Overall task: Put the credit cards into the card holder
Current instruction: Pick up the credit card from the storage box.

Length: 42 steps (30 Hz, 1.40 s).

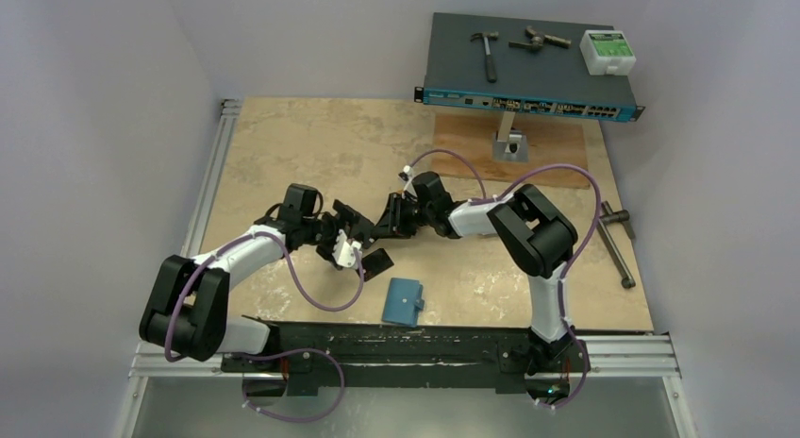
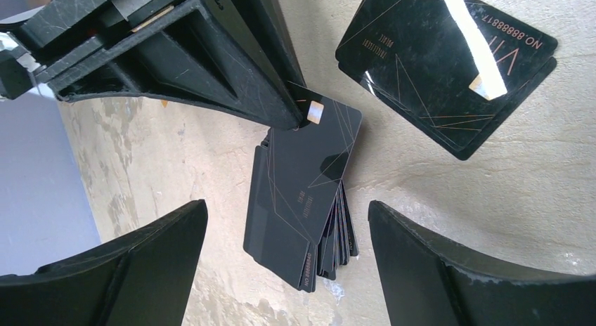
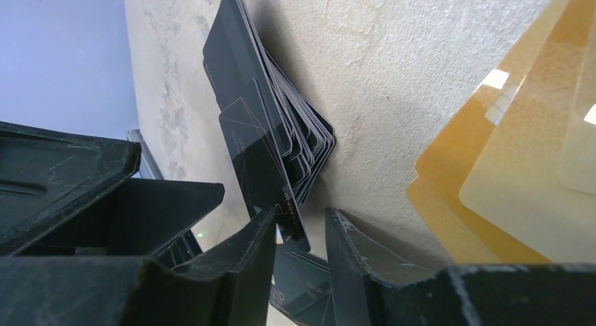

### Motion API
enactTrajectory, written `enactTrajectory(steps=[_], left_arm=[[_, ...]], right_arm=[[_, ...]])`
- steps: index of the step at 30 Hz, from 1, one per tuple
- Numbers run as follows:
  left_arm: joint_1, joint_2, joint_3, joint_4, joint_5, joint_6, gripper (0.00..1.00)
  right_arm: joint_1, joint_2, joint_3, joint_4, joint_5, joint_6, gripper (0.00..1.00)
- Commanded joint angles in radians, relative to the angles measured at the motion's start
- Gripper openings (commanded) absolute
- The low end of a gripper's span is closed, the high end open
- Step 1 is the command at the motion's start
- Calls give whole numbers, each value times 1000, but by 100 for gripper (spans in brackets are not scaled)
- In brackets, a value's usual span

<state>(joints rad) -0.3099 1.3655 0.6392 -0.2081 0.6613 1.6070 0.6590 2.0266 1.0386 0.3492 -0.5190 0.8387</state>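
Observation:
A fanned stack of glossy black credit cards [image 2: 299,199] lies on the beige table, between the wide-apart fingers of my open left gripper [image 2: 287,206]. My right gripper [image 3: 302,217] comes in from the far side, its jaws narrowed around a corner of the top black card [image 3: 263,178]. That card rests against one finger [image 3: 239,263] and a gap shows at the other. Two more black cards [image 2: 450,66] lie flat nearby. Orange-gold cards [image 3: 506,164] lie beside the right gripper. The teal card holder [image 1: 404,301] lies folded shut near the front edge, apart from both grippers [image 1: 351,238] [image 1: 382,221].
At the back right a blue-grey network switch [image 1: 528,75] carries a hammer [image 1: 488,51], other tools and a white box [image 1: 607,52]. A wooden board [image 1: 472,141] with a metal stand [image 1: 508,136] lies before it. A metal bar clamp [image 1: 618,244] lies at the right edge.

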Motion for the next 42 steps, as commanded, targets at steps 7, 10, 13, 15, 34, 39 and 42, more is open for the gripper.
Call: enactTrajectory(steps=[7,10,13,15,34,39,42], left_arm=[[-7,-58,24,-9,-9,-135,85],[-8,-94,60,-80,-46,-236,86],[-6,-127,113,-157,-93,-379,87],[2,-138,164,-210,-119,-511,88],[258,-316,590,-446,194,-1809,91],[293,-351,562,-283,349,-2096,86],[296,-394,501,-87,435,-2287,83]], right_arm=[[4,20,-5,38,-22,41,0],[5,-3,-18,43,-25,40,0],[5,-47,-28,38,-26,34,0],[5,-80,-33,30,-25,25,0],[18,-730,-74,-135,101,-104,0],[44,-912,-82,-109,228,-83,0],[65,-974,-94,-82,272,-57,0]])
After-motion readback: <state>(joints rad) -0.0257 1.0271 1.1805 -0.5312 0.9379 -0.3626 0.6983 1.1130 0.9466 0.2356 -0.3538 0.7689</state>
